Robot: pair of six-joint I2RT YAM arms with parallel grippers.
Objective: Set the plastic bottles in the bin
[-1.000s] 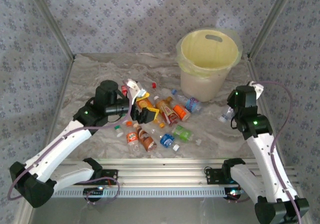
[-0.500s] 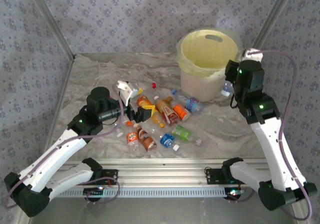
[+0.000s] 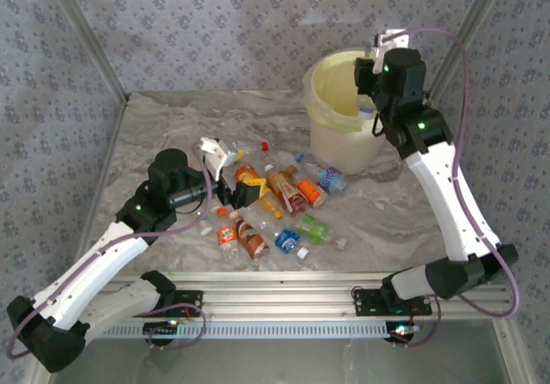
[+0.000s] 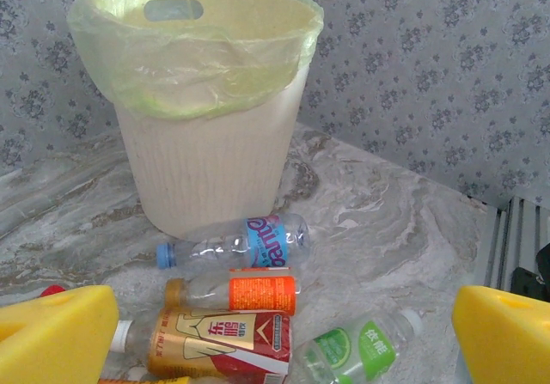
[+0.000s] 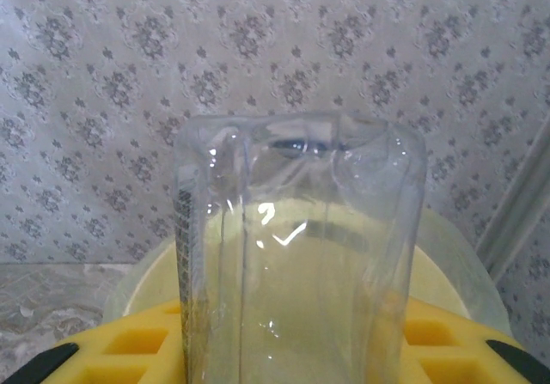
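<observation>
One clear bottle [image 5: 296, 246] is clamped in my right claw [image 3: 369, 102], held high at the rim of the bin [image 3: 344, 148], so I judge the drop is due: ease inward, then let go, while my left claw [image 3: 230, 173] gapes empty over the heaped bottles [image 3: 275, 204].

- The desk [image 3: 163, 135] has a pale marbled top in grey and beige, with veins running mostly from side to side.
- Walls [image 3: 223, 23] papered in grey with small repeating floral sprigs close it in at the back and on both sides.
- A slanting metal post [image 3: 90, 36] stands at the far left corner where two walls meet, and a second post [image 3: 461, 36] stands at the far right corner.
- A silver slotted rail [image 3: 284, 302] runs along the near edge of the desk.
- The light is soft and even, and shadows on the marble are faint.
</observation>
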